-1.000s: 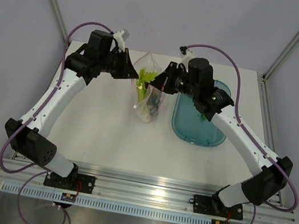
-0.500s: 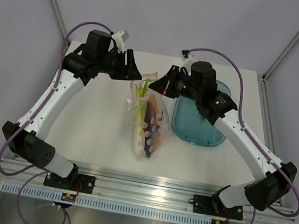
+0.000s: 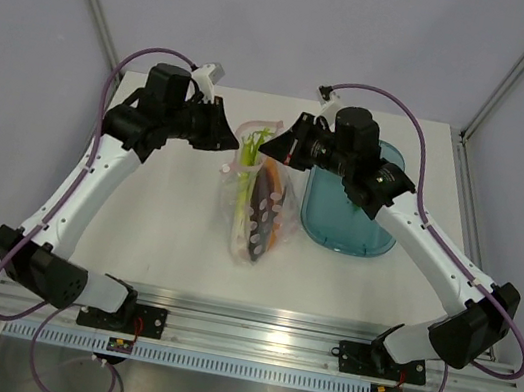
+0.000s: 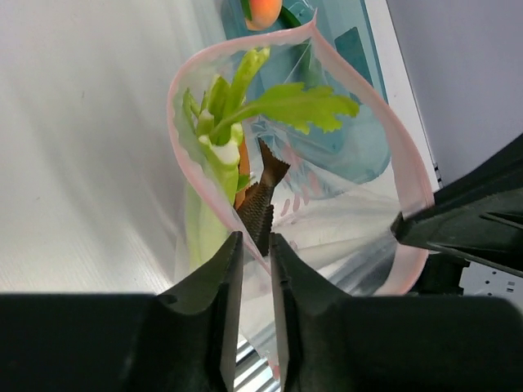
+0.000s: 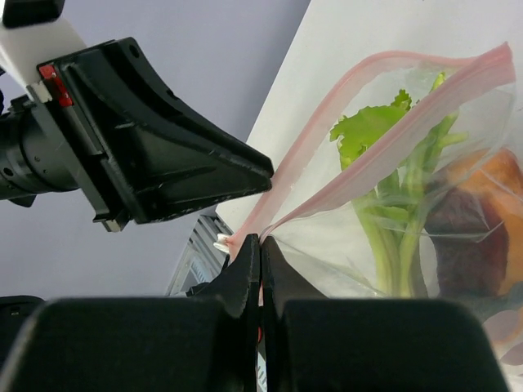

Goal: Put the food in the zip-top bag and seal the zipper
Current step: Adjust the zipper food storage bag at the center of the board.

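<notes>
The zip-top bag (image 3: 261, 211) hangs between my grippers, its bottom on the table. Inside are light green stalks (image 3: 247, 168), a dark fish (image 3: 263, 201) and an orange wedge (image 3: 282, 225). The pinkish zipper (image 4: 176, 114) forms an open loop. My right gripper (image 5: 261, 245) is shut on one end of the zipper (image 5: 409, 65). My left gripper (image 4: 252, 245) has its jaws nearly closed on the bag's near rim. A round orange peach (image 4: 263, 10) lies outside the bag in the tray. My left gripper (image 3: 234, 140) and right gripper (image 3: 285, 149) flank the mouth.
The teal oblong tray (image 3: 348, 226) lies right of the bag, under my right arm. It also shows in the left wrist view (image 4: 359, 49) behind the bag. Aluminium rails run along the table's near edge.
The bag has dropped and stretched out longer toward the near edge. My left gripper has moved a little toward the near edge, and the bag's mouth stands wider.
</notes>
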Tool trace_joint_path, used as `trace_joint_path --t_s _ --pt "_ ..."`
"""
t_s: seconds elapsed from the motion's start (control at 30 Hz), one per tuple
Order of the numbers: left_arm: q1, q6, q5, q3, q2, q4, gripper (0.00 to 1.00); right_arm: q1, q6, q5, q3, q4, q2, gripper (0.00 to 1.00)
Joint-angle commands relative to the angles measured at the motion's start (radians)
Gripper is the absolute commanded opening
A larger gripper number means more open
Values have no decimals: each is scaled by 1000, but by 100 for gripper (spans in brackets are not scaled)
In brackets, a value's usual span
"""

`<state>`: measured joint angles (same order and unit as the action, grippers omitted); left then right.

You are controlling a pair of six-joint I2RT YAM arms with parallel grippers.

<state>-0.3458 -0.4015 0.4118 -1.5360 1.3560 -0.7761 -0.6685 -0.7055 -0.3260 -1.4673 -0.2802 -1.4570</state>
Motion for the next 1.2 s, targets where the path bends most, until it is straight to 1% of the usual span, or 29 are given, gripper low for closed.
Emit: trace_joint_path --t_s 0.0,0.03,0.13,0.3,0.37,0.5,0.57,0.67,0.8,0.93,0.97,1.1,1.17 --pt "-4 -39 -16 -18 15 121 15 -16 -5 -31 -5 87 24 0" --pt "-5 -45 -15 -57 25 117 0 -17 0 -31 -5 79 30 0" --pt "-4 -42 1 -125 61 90 0 -22 17 -48 4 67 43 0" --pt "-19 -57 27 -125 87 123 0 -25 26 -56 7 61 52 0" --pt "-42 -53 28 -116 97 123 0 -23 29 -61 2 56 50 0" --pt "-58 -60 54 -41 97 170 0 -25 32 -71 -4 52 44 0" --pt "-73 -60 64 -26 126 178 0 -23 31 -76 -7 53 41 0" --pt "-84 -50 -7 -3 181 184 0 -25 31 -84 -8 55 38 0" --pt "-88 -45 -10 16 196 189 0 -25 35 -82 7 55 50 0" --pt "-91 -4 30 -22 143 155 0 -25 47 -77 19 50 61 0" --pt "-91 6 76 -35 121 153 0 -25 46 -79 18 50 64 0" --pt "-91 42 142 -41 -50 170 0 -25 55 -84 24 52 66 0" --pt "-90 72 157 -70 -86 150 0 -25 57 -88 27 53 67 0"
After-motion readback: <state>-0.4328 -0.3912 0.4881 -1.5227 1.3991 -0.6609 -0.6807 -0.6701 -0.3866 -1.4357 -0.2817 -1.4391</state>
